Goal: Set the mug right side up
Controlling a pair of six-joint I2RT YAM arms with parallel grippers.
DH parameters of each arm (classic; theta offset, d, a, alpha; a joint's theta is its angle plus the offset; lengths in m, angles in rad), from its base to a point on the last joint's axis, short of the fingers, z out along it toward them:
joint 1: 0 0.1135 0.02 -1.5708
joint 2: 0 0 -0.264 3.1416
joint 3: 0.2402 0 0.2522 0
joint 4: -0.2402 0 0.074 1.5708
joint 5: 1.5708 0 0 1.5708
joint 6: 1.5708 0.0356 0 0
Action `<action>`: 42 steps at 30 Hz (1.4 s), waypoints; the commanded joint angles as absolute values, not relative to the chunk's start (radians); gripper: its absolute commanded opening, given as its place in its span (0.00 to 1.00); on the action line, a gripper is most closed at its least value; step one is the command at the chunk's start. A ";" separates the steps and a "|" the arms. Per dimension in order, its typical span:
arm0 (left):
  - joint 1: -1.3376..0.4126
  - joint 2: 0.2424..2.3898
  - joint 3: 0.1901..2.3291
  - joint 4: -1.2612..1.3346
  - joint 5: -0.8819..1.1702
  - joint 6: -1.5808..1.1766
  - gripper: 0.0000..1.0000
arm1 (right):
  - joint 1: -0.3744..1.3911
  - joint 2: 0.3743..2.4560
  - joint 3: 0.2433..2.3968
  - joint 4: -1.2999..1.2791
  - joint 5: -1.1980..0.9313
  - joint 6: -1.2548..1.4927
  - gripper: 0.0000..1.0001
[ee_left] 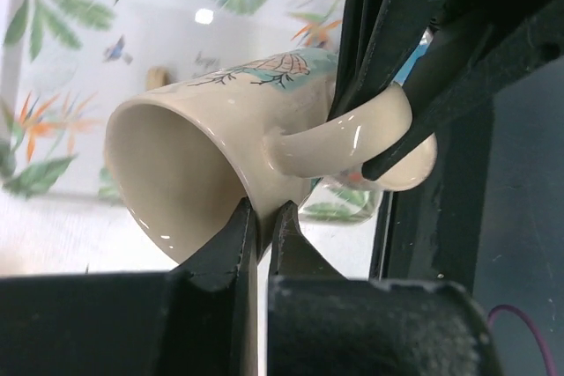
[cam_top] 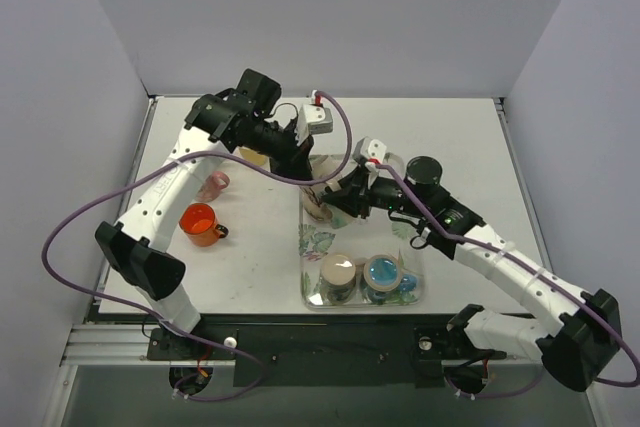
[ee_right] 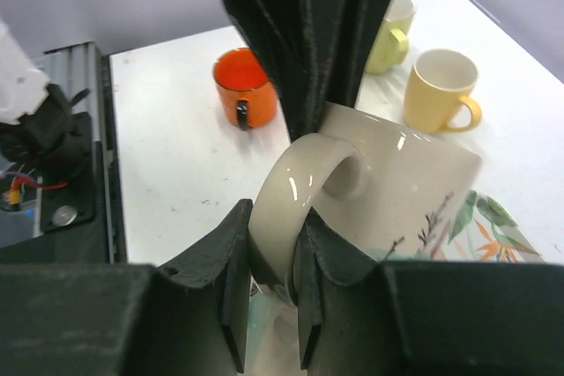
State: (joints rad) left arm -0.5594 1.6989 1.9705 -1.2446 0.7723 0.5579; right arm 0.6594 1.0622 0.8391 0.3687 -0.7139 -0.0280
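Observation:
The cream mug (cam_top: 318, 199) with a leaf print is held on its side above the far left corner of the patterned tray (cam_top: 413, 252). My left gripper (ee_left: 263, 217) is shut on the mug's rim (ee_left: 176, 182), one finger inside the mouth and one outside. My right gripper (ee_right: 275, 248) is shut on the mug's handle (ee_right: 300, 191). In the left wrist view the mug's mouth faces left and the right gripper's fingers (ee_left: 414, 68) clamp the handle (ee_left: 352, 143). In the top view both grippers meet at the mug, left gripper (cam_top: 303, 169), right gripper (cam_top: 340, 197).
An orange mug (cam_top: 201, 224) and a pink cup (cam_top: 213, 185) stand left of the tray. A yellow mug (ee_right: 441, 90) and a pale green mug (ee_right: 390, 33) stand further back. A beige cup (cam_top: 338, 275) and a blue cup (cam_top: 384, 277) sit in the tray's near part.

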 commanded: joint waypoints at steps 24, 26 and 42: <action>-0.410 1.517 1.433 -0.778 0.146 0.522 0.00 | 0.666 1.190 0.949 0.327 -0.142 0.122 0.79; -0.410 1.511 1.378 -0.729 0.117 0.514 0.00 | 0.647 1.181 0.956 0.273 -0.005 0.173 0.80; -0.419 1.551 1.302 -0.595 0.008 0.538 0.00 | 0.463 1.120 0.965 0.017 0.288 0.498 0.97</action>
State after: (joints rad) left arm -0.4118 1.5276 1.2568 -0.7456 0.0864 0.5102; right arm 0.4606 1.1358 0.9520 0.0708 0.2584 0.4263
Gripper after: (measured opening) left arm 0.068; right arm 0.972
